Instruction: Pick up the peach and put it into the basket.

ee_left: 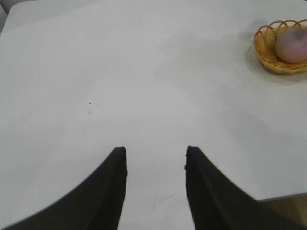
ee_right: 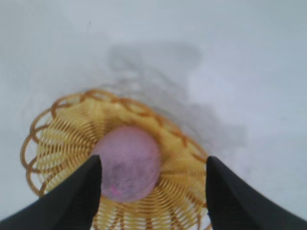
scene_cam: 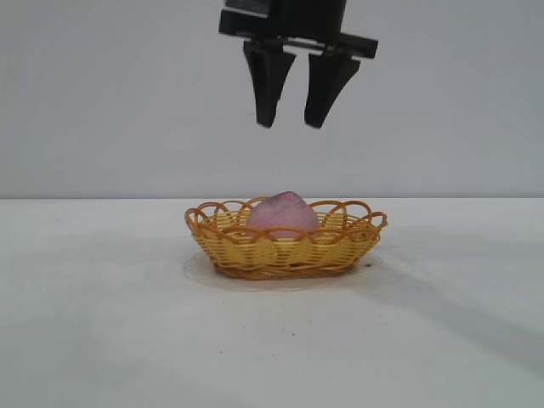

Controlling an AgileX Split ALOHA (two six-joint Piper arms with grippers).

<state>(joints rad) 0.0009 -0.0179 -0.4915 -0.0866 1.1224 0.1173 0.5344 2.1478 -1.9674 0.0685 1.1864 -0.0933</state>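
Observation:
The dusty pink peach (scene_cam: 283, 214) lies inside the yellow-orange wicker basket (scene_cam: 255, 251) at the middle of the white table. My right gripper (scene_cam: 291, 126) hangs open and empty well above the basket, clear of the peach. In the right wrist view its open gripper (ee_right: 153, 162) frames the peach (ee_right: 127, 163) in the basket (ee_right: 62, 139) below. My left gripper (ee_left: 154, 151) is open and empty over bare table, far from the basket (ee_left: 266, 48) and the peach (ee_left: 291, 44); it does not show in the exterior view.
The white table (scene_cam: 102, 323) spreads wide on all sides of the basket. A table edge (ee_left: 288, 196) shows near the left gripper in the left wrist view. A plain grey wall stands behind.

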